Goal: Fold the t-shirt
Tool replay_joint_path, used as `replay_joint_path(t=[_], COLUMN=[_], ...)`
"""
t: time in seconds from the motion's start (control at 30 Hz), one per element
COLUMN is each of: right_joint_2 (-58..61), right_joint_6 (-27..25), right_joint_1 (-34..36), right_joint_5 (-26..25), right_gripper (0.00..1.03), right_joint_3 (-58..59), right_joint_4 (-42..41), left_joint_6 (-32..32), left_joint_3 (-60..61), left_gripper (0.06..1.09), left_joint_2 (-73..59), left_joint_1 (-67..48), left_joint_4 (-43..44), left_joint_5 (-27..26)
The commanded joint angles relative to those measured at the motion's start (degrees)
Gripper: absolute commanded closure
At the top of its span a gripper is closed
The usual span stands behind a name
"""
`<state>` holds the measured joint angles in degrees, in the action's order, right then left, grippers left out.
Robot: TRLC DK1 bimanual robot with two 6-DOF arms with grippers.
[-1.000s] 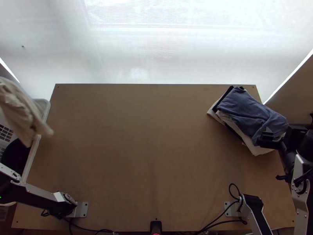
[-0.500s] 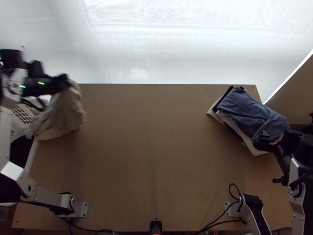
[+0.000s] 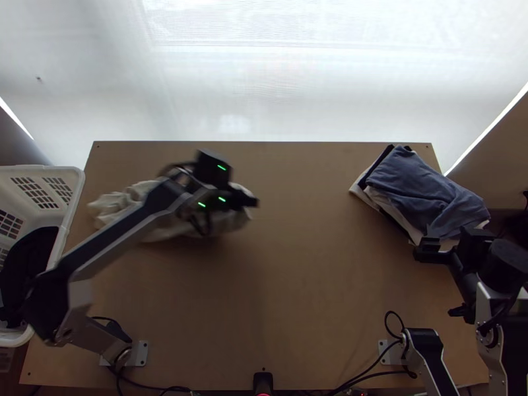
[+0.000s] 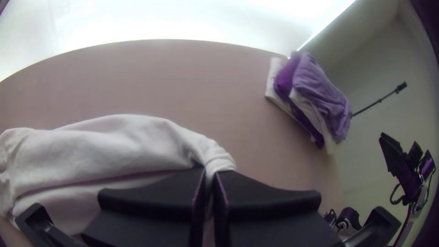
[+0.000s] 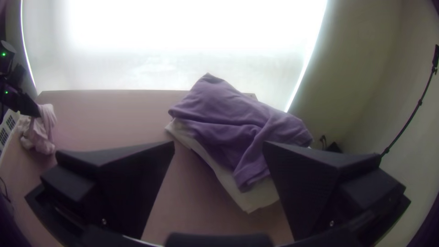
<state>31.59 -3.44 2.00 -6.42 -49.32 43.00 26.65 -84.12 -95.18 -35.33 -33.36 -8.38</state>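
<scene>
The basket point(image 3: 76, 198) stands at the left edge of the table point(image 3: 297, 277), with dark cloth point(image 3: 30, 254) inside. The shirt point(image 3: 119, 203), pale and bunched lengthwise, is over the left half of the table, between basket and centre. The left gripper point(image 3: 249, 201) is clenched on the shirt's end nearer the centre. Bare table surface extends from there to the stack point(image 3: 422, 188) of folded clothes, which overlaps the right edge near the far corner. The right gripper point(image 3: 422, 249) is released, fingers wide apart, at the stack's near side.
</scene>
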Motion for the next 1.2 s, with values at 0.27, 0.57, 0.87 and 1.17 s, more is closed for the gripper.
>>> replay_joint_path(t=[0.27,0.57,0.87,1.17], right_joint_2=[-1.71,-3.47,-5.93,-7.95], right_joint_6=[-1.39,-1.48,-1.48,-2.53], right_joint_1=[-2.26,-4.02,-5.69,-8.06], right_joint_5=[0.00,-0.09,0.00,-0.09], right_gripper=[0.13,0.13,0.13,0.12], right_joint_3=[4.76,5.81,8.71,12.49], right_joint_4=[-1.87,-2.40,-4.24,-6.27], left_joint_6=[6.39,5.51,0.77,-5.82], left_joint_3=[-3.95,-17.05,-28.12,-39.81], left_gripper=[1.05,1.05,1.05,0.09], left_joint_2=[-4.23,-20.14,-31.56,-36.48], left_joint_1=[-13.45,-4.66,-2.46,-6.94], left_joint_4=[16.14,20.09,23.17,24.66], left_joint_5=[6.62,11.63,17.17,20.69])
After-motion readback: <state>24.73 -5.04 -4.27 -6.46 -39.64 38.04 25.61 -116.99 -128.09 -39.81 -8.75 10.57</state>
